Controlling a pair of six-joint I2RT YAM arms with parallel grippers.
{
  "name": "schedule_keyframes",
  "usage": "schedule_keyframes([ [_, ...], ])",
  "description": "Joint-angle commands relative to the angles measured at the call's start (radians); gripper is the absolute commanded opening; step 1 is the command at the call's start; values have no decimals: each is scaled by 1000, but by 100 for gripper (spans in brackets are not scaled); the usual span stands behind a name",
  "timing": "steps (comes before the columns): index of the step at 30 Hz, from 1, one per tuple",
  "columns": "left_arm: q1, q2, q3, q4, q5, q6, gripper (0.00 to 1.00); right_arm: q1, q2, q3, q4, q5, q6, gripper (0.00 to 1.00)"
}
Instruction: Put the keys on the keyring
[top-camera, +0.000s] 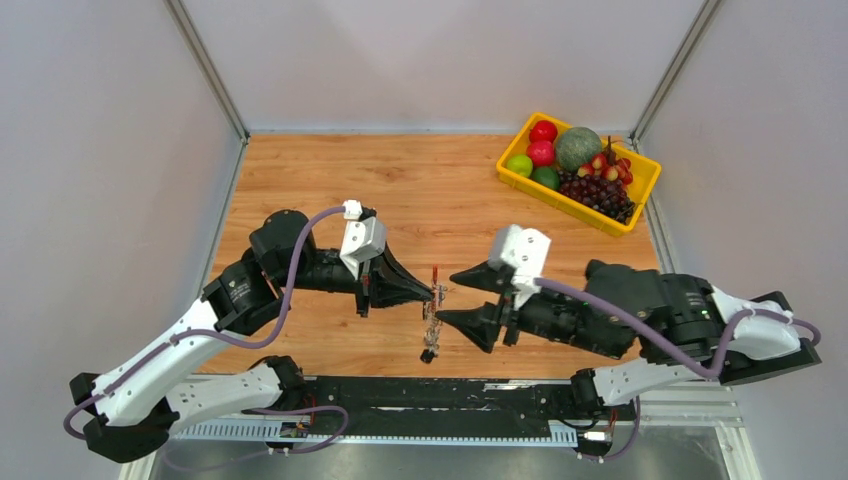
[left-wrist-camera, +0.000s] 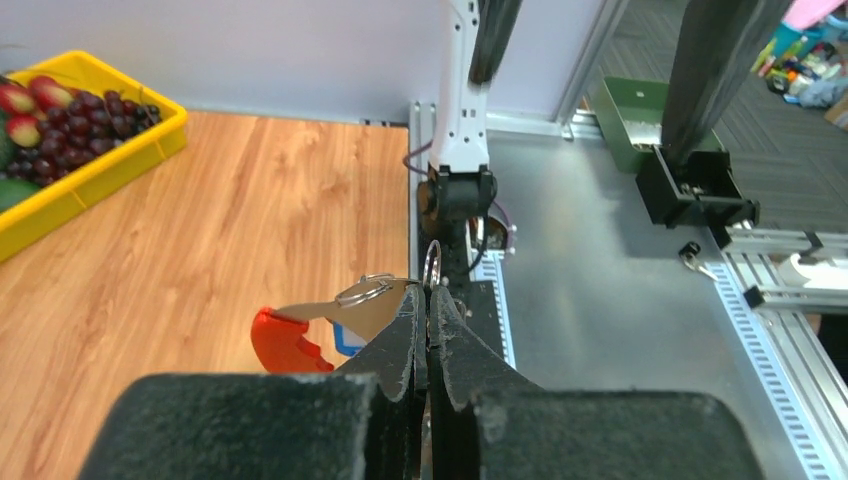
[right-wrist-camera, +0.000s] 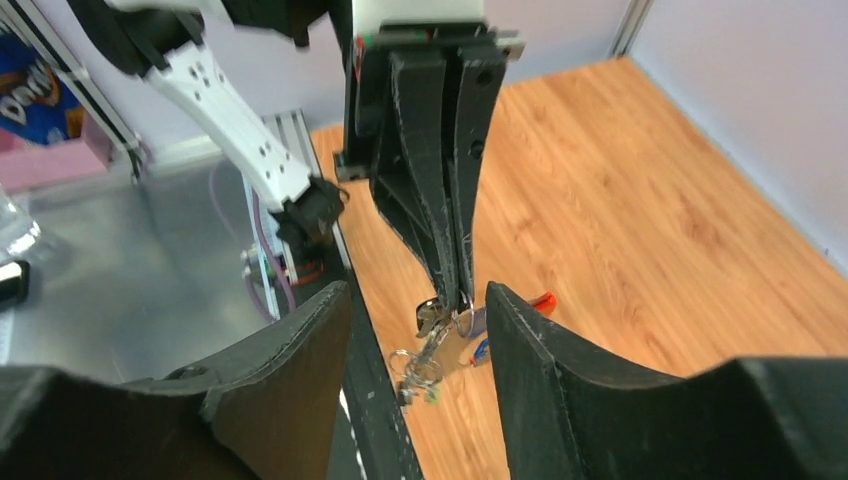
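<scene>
My left gripper is shut on the keyring and holds it above the table's near middle. In the left wrist view the shut jaws pinch the grey strip at its ring end, with the red curved part sticking out left. A blue key head shows behind it. A bunch of keys on small rings hangs below. My right gripper is open, its fingers either side of the hanging keys without touching them. The red part also shows in the right wrist view.
A yellow tray of fruit stands at the table's far right corner and also shows in the left wrist view. The table's near edge and a metal rail lie just below the grippers.
</scene>
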Motion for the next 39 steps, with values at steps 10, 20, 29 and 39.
schedule_keyframes([
  [10, 5, 22, 63, -174, 165, 86, 0, -130, 111, 80, -173, -222, 118, 52],
  [20, 4, -29, 34, -192, 190, 111, 0, -230, 143, 86, -176, -368, 171, 45],
  [29, 4, -27, 40, -210, 183, 129, 0, -288, 163, 91, -186, -465, 210, 42],
  [39, 5, -25, 37, -216, 163, 137, 0, -292, 169, 73, -187, -532, 211, 39],
])
